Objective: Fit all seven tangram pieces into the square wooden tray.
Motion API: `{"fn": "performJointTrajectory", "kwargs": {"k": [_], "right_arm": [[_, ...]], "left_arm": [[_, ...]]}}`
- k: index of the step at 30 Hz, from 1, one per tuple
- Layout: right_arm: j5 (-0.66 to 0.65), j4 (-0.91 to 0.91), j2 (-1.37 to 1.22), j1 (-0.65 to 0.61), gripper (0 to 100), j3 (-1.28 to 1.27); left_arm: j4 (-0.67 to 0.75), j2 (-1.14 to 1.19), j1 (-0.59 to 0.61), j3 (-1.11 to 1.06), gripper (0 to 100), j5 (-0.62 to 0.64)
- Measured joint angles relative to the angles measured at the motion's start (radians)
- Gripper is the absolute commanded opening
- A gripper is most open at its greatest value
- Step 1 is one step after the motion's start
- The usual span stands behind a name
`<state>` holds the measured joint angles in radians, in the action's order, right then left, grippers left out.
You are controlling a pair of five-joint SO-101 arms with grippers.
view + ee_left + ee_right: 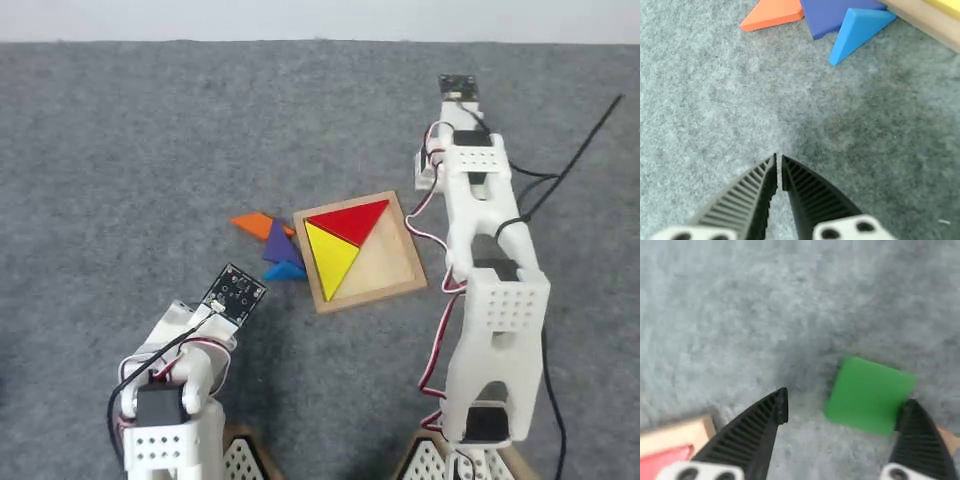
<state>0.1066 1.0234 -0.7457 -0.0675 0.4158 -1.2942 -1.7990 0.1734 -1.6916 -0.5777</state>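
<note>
The square wooden tray (405, 285) lies mid-table with a red triangle (352, 219) and a yellow triangle (330, 257) inside. Against its left side lie an orange piece (255, 224), a purple piece (279, 243) and a blue triangle (286, 270). My left gripper (779, 161) is shut and empty, low over the carpet a short way from the blue triangle (860, 27). My right gripper (846, 402) is open, its fingers straddling a green square (869, 395) flat on the carpet near the tray's corner (675, 435).
Grey carpet covers the whole table. The right arm (480, 200) stretches along the tray's right side and hides the ground under it. The left arm (190, 350) stands at the front left. Cables trail at the right.
</note>
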Motion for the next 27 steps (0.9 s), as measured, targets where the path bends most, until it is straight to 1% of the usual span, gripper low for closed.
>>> {"fn": "performJointTrajectory", "kwargs": {"k": [2,4,8,15,23,27], "right_arm": [[0.077,0.005,-0.006,-0.002,25.1,0.003],[0.126,0.005,-0.012,0.002,25.1,0.003],[0.153,0.003,-0.014,0.012,25.1,0.005],[0.158,0.015,-0.014,0.012,24.8,0.005],[0.157,0.216,-0.014,0.043,24.7,0.037],[0.083,0.282,-0.014,0.049,16.3,0.037]], "left_arm": [[0.0,0.0,0.0,0.0,1,0.0],[0.0,0.0,0.0,0.0,1,0.0],[0.0,0.0,0.0,0.0,1,0.0],[0.0,0.0,0.0,0.0,1,-0.002],[0.0,0.0,0.0,0.0,1,-0.002],[0.0,0.0,0.0,0.0,1,-0.002]]}}
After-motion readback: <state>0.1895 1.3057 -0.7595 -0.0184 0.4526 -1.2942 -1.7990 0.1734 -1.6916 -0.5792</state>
